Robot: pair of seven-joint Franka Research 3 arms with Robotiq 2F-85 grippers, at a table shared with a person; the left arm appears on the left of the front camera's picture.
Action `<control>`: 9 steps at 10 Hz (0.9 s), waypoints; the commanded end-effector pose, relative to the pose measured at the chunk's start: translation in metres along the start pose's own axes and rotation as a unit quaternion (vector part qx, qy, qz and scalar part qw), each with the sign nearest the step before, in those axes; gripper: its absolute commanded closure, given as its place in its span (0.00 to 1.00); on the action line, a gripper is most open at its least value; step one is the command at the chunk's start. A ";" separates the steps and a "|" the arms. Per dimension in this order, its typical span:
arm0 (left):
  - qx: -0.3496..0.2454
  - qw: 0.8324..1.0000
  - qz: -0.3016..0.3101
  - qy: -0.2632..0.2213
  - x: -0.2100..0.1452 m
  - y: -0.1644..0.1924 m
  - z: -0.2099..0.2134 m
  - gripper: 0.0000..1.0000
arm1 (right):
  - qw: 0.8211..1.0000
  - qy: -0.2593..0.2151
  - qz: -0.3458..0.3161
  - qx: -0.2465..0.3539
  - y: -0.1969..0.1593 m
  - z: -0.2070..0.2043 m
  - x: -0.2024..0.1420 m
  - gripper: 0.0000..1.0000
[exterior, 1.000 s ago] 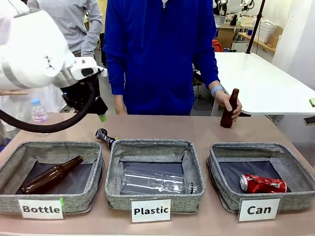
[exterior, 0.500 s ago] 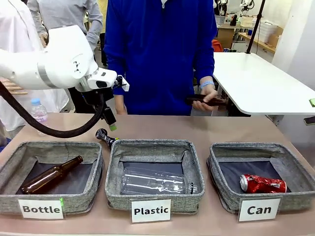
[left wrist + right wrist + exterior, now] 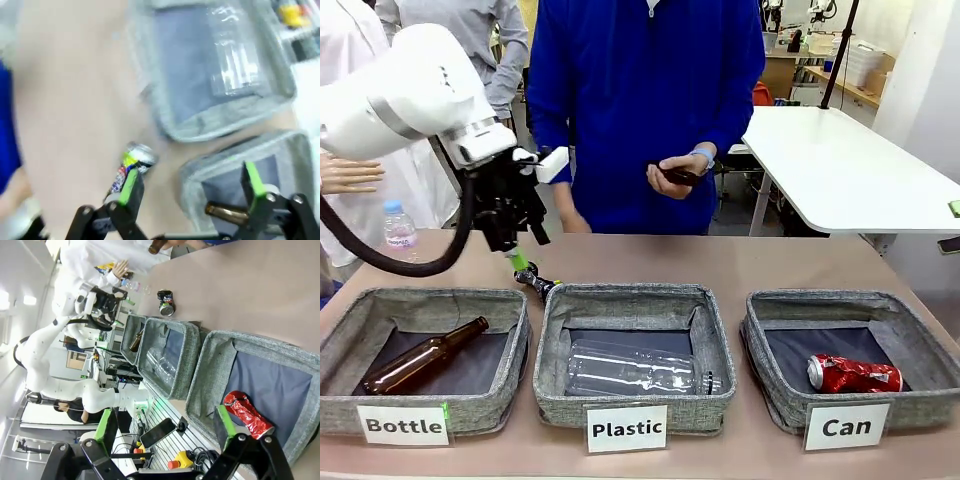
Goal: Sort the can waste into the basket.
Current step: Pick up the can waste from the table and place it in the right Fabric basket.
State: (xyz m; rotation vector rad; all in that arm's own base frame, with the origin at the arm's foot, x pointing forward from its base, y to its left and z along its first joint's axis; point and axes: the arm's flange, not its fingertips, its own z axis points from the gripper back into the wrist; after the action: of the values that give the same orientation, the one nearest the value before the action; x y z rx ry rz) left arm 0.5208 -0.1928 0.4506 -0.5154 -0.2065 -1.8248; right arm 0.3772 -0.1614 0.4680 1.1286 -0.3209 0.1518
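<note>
A dark and silver crushed can lies on the table behind the gap between the "Bottle" and "Plastic" baskets. My left gripper points down just above and left of it, open; in the left wrist view the can sits at the tip of one green finger, outside the gap. A shiny red crushed can lies inside the grey basket labelled "Can". In the right wrist view my right gripper is open and empty above that basket, the red can beyond its fingers.
The "Bottle" basket holds a brown glass bottle; the "Plastic" basket holds a clear bottle. A person in blue at the far edge holds a brown bottle in one hand. A small water bottle stands far left.
My left arm swung right and lowered its gripper toward the dark can. The person lifted the brown bottle from the table's right side to the chest.
</note>
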 end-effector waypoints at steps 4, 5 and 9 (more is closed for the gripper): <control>-0.029 0.999 -0.046 0.003 -0.009 -0.007 0.019 0.00 | 1.000 0.003 0.009 0.000 0.001 0.002 -0.002 0.00; -0.029 0.999 -0.046 0.003 -0.009 -0.007 0.019 0.00 | 1.000 0.003 0.009 0.000 0.001 0.002 -0.002 0.00; 0.101 0.994 0.016 0.043 -0.038 0.037 0.031 0.00 | 1.000 0.003 0.009 0.000 0.001 0.002 -0.002 0.00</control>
State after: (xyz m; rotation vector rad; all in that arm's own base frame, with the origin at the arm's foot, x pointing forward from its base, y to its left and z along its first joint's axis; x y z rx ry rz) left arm 0.5609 -0.1631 0.4665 -0.3224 -0.3307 -1.7933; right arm 0.3771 -0.1616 0.4680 1.1283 -0.3212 0.1515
